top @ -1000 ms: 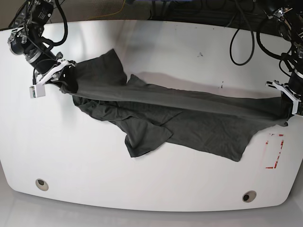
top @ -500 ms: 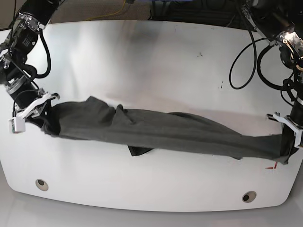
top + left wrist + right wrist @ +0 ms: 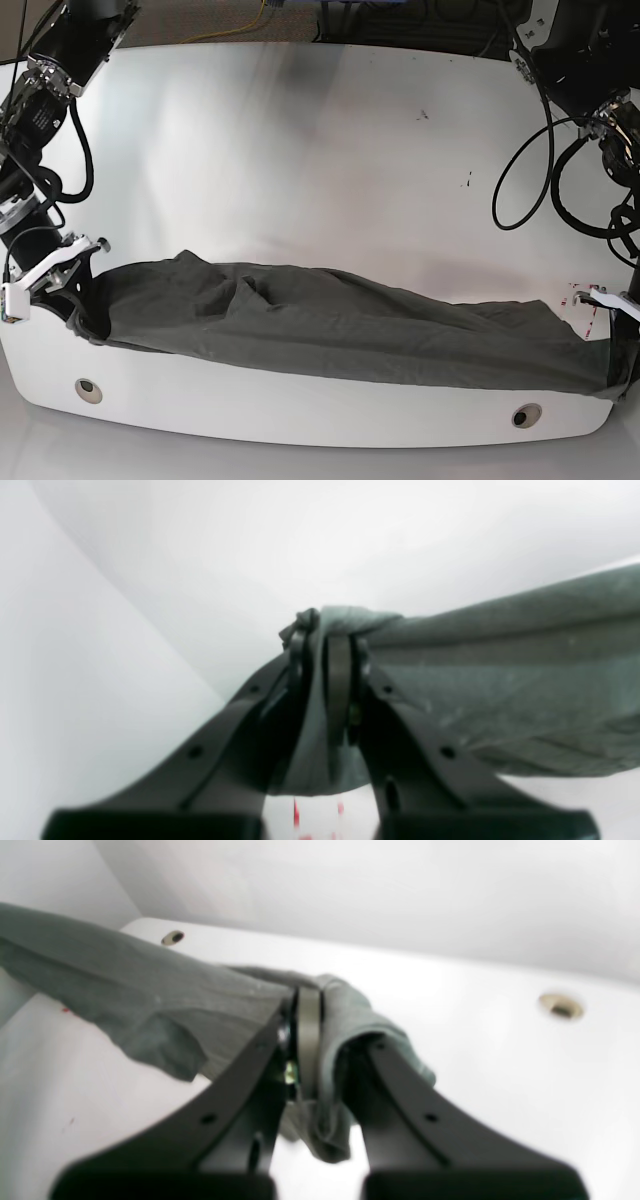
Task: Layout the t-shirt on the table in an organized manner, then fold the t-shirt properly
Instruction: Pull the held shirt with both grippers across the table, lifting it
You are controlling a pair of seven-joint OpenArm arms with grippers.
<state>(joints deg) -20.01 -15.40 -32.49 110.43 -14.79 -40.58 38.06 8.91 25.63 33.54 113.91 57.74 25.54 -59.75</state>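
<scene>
The dark grey t-shirt (image 3: 330, 325) is stretched in a long wrinkled band across the front part of the white table (image 3: 330, 150). The band runs from the left side to the right edge in the base view. My right gripper (image 3: 72, 300) is shut on the shirt's left end. The right wrist view shows this grip (image 3: 325, 1020), with fabric bunched between the fingers. At the far right my left gripper (image 3: 620, 350) is shut on the other end. In the left wrist view (image 3: 327, 635) the cloth (image 3: 500, 690) trails off to the right.
Two round grommets (image 3: 89, 389) (image 3: 526, 414) sit near the table's front edge, just in front of the shirt. A red tape mark (image 3: 585, 300) shows beside the shirt's right end. Black cables (image 3: 520, 180) hang over the back right of the table.
Both grippers have drawn the shirt toward the table's front edge. It has gone from a stretched band with loose folds mid-table to a long band lying low near the grommets, covering most of the red mark.
</scene>
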